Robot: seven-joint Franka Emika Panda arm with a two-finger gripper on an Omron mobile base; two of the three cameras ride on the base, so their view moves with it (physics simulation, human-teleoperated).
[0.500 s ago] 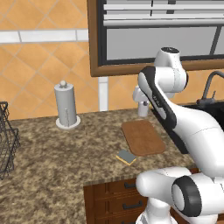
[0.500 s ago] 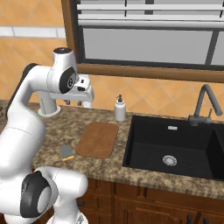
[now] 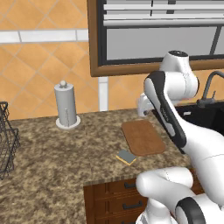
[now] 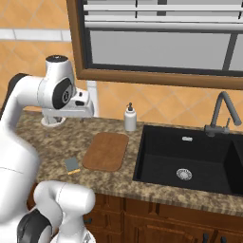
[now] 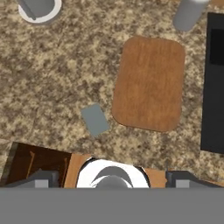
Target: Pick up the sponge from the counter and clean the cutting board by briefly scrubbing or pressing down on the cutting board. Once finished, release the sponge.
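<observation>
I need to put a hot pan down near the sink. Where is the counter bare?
Most room: the speckled granite counter between the black wire basket and the grey-blue sponge, in front of the paper-towel holder. It is crowded by the black sink: reddish-brown wooden cutting board and white soap bottle.

Glossy white shells cover the arm (image 3: 175,127), fat rounded links with a smooth plastic sheen. Dark charcoal bands ring the joints, and a black round cap shows on the side of the upper joint (image 4: 64,95). A grey disc tops that same joint. The wrist ends in a boxy white block. The hand (image 5: 111,178) shows two small dark grey finger tips (image 5: 41,178), squared off and matte.
</observation>
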